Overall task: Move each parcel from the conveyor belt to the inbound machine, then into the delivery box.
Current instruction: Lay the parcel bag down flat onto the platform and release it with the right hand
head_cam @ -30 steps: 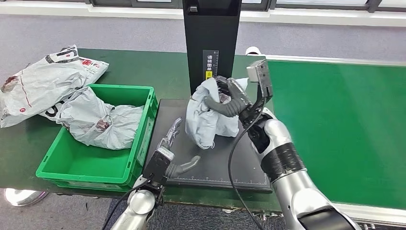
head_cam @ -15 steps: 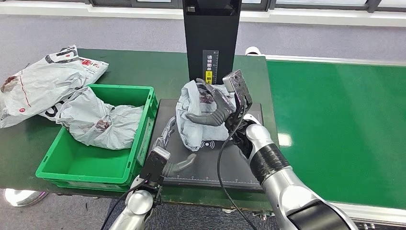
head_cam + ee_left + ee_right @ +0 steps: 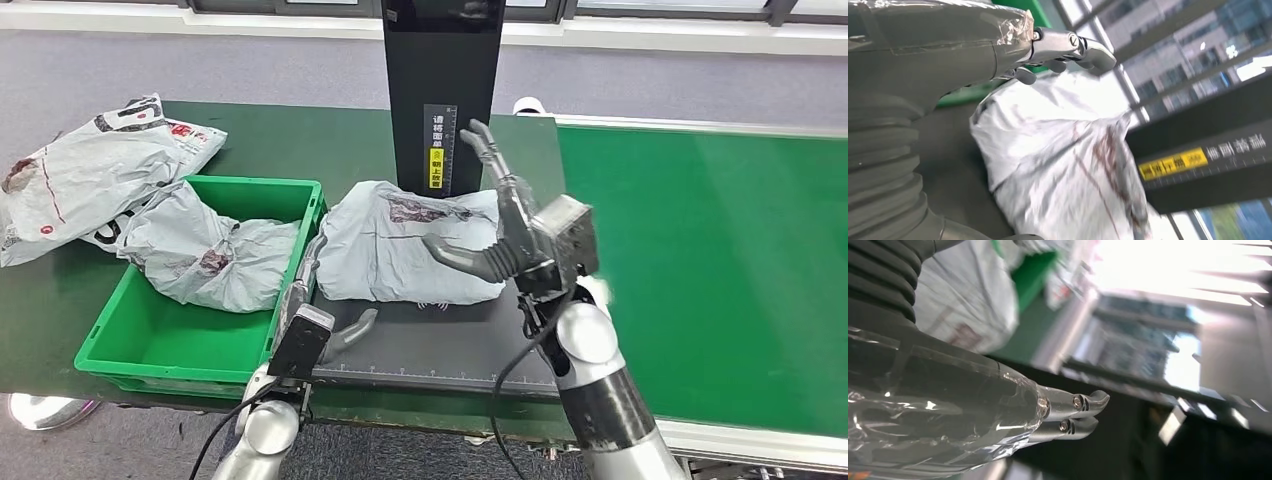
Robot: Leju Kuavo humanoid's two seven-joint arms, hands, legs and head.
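i see the parcel (image 3: 405, 245) lying flat on the black scanner plate (image 3: 440, 345), at the foot of the dark post (image 3: 440, 90), just beside the green box (image 3: 200, 290). my right hand (image 3: 505, 235) hovers at its right end, fingers (image 3: 485, 140) spread and holding nothing. my left hand (image 3: 320, 315) sits at the plate's left edge by the parcel's corner, fingers apart, empty. three more parcels (image 3: 130, 190) lie in and beside the box on the worktop (image 3: 290, 140).
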